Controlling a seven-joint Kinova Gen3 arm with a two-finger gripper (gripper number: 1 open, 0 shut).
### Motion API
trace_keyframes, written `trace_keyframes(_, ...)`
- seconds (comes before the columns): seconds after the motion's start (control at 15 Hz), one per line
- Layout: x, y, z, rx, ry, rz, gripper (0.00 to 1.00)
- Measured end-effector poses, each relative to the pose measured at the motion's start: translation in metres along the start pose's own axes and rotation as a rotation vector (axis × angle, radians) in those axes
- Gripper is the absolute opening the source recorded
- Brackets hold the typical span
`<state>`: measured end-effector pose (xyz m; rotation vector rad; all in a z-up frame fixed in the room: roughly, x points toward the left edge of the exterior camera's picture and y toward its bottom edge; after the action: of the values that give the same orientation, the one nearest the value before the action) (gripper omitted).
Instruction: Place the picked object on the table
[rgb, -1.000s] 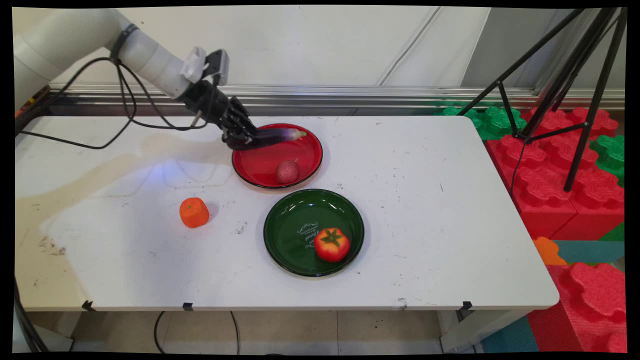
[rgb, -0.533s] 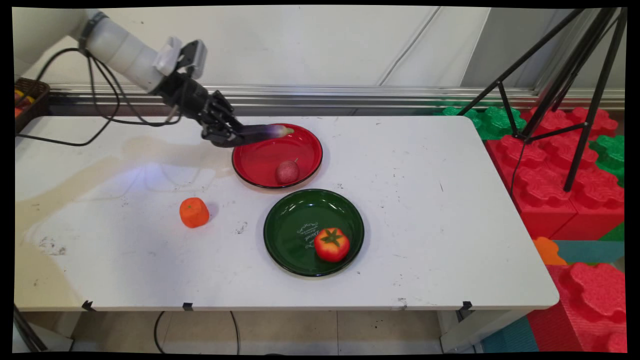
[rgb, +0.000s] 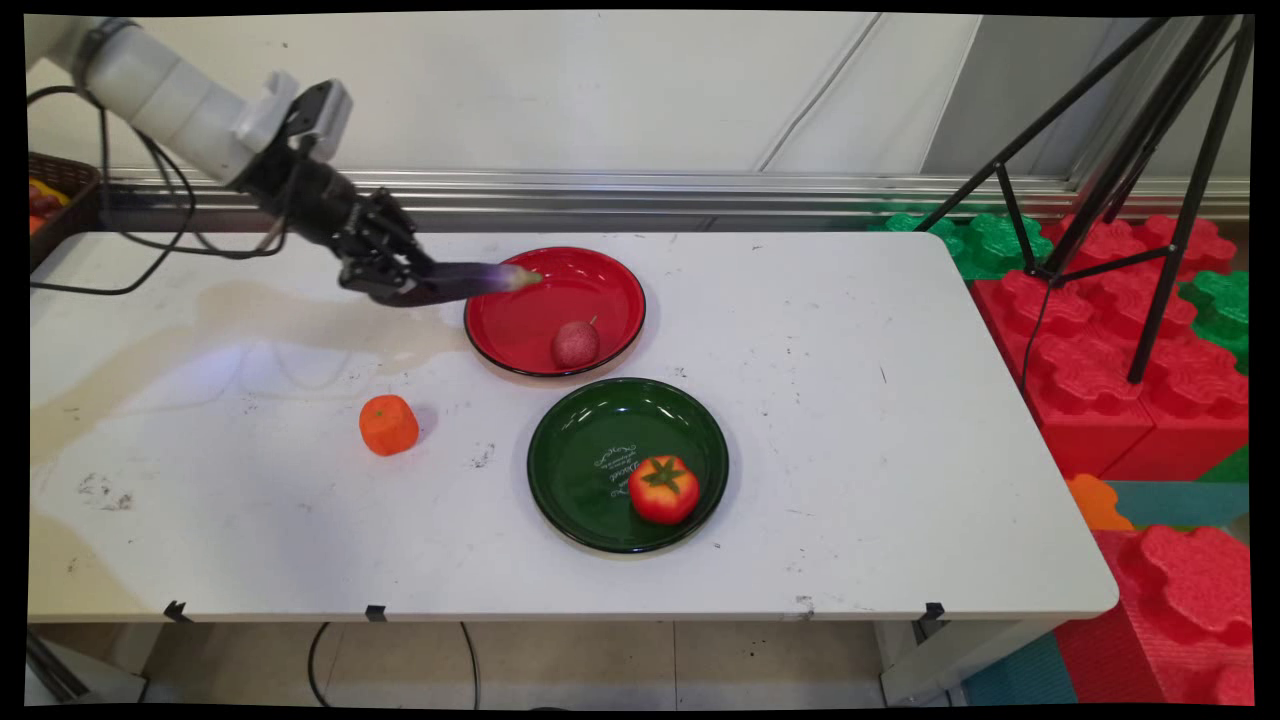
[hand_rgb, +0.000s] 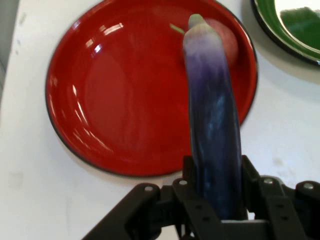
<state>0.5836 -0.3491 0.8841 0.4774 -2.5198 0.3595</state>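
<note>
Long purple toy eggplant (rgb: 470, 282) gripped in the black two-finger gripper (rgb: 395, 287), held up off the white counter (rgb: 900, 420).

The fingers (hand_rgb: 252, 177) are clamped on the eggplant's thick end, and its pale green tip is pointed out over the left rim of the glossy red round plate (rgb: 600, 290), where a small reddish round fruit (rgb: 575, 343) is sat. Just in front, a dark green round plate (rgb: 590, 450) is seen with a red toy tomato (rgb: 663, 489) on it, and an orange blocky toy fruit (rgb: 388, 424) is parked on the counter well left of that.
</note>
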Motion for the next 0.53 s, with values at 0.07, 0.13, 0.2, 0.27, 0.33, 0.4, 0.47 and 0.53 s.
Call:
trace_keyframes(0.07, -0.003, 0.002, -0.003, -0.004, -0.006, 0.001, 0.00)
trace_keyframes(0.13, -0.008, 0.005, -0.007, -0.010, -0.015, 0.003, 0.00)
trace_keyframes(0.2, -0.012, 0.007, -0.009, -0.014, -0.022, 0.004, 0.00)
trace_keyframes(0.27, -0.017, 0.009, -0.013, -0.020, -0.033, 0.007, 0.00)
trace_keyframes(0.33, -0.024, 0.012, -0.017, -0.028, -0.047, 0.013, 0.00)
trace_keyframes(0.4, -0.030, 0.015, -0.019, -0.034, -0.062, 0.020, 0.00)
trace_keyframes(0.47, -0.036, 0.017, -0.022, -0.039, -0.075, 0.026, 0.00)
trace_keyframes(0.53, -0.040, 0.018, -0.022, -0.042, -0.083, 0.029, 0.00)
